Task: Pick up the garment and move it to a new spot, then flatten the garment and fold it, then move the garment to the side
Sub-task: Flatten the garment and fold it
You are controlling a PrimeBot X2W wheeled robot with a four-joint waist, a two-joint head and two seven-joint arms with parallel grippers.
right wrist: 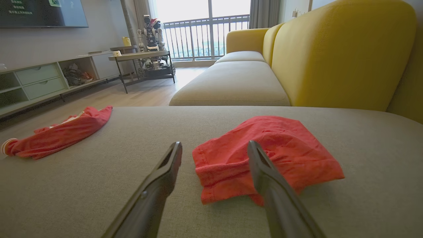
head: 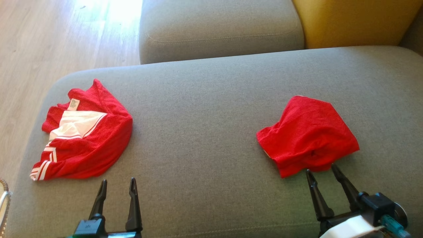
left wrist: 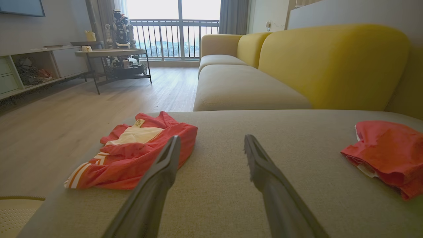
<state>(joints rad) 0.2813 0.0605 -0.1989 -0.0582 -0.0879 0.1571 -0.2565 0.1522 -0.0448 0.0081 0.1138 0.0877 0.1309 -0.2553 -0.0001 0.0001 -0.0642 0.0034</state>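
Note:
Two red garments lie on the grey sofa cushion point(head: 211, 109). A crumpled red garment with white panels and stripes point(head: 84, 134) point(left wrist: 138, 155) point(right wrist: 56, 135) sits at the left end. A crumpled plain red garment point(head: 307, 135) point(right wrist: 264, 158) point(left wrist: 386, 155) rests at the right. My left gripper point(head: 118, 185) point(left wrist: 211, 143) stands open just in front of the striped garment, nothing between its fingers. My right gripper point(head: 321, 170) point(right wrist: 214, 148) is open too, its tips right at the near edge of the plain garment, without gripping it.
A second grey seat cushion point(head: 218, 29) and a yellow backrest point(head: 357, 21) lie beyond. Wooden floor point(head: 39, 46) drops off past the cushion's left edge. A woven basket rim point(head: 4, 198) shows at the lower left. A shelf unit and table point(left wrist: 109, 53) stand across the room.

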